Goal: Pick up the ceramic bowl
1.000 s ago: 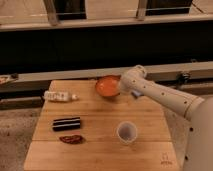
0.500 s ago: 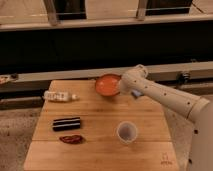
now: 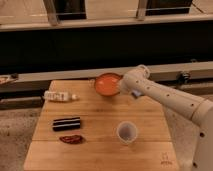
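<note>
The ceramic bowl [image 3: 107, 84], orange-red and glossy, is at the far edge of the wooden table [image 3: 100, 155]. It is tilted with its inside facing me and looks raised off the tabletop. My gripper [image 3: 122, 88] is at the bowl's right rim and is shut on it. The white arm runs from there to the right edge of the view. The wrist hides the bowl's right edge.
A white cup [image 3: 127, 132] stands upright in front of the bowl. A white bottle [image 3: 60, 96] lies at the far left, with a black can [image 3: 66, 123] on its side and a red pepper-like item [image 3: 72, 139] nearer. A dark rail runs behind the table.
The bowl has tipped up and risen slightly from the table, showing more of its inside. The gripper has stayed at its right rim.
</note>
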Tool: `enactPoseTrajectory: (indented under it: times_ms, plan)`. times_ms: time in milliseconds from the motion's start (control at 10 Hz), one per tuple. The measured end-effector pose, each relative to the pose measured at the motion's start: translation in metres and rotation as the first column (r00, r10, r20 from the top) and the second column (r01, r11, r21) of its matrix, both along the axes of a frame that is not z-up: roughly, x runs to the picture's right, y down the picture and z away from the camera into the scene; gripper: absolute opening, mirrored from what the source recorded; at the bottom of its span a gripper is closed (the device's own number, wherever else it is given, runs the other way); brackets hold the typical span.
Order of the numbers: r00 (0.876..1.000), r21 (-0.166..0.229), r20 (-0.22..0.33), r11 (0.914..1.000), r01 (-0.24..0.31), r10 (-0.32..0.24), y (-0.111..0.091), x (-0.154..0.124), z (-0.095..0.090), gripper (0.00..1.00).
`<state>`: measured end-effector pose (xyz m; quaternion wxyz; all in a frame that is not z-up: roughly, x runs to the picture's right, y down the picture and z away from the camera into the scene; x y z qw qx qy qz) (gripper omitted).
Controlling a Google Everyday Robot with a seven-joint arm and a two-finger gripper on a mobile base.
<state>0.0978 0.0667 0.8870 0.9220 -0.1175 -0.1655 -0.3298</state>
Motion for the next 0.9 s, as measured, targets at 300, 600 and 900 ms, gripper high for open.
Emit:
enactPoseTrajectory:
  times_ms: [300,600,900]
  plan:
    - [1.000,0.014,0.021,0.9999,-0.002,0.001,-0.005,-0.004,-0.013,0.01]
    - [0.999,0.026,0.037,0.9996,-0.009,0.008,-0.005,-0.003,-0.021,0.01]
    - [0.999,0.039,0.050,0.9992,-0.012,0.010,-0.002,-0.002,-0.026,0.01]
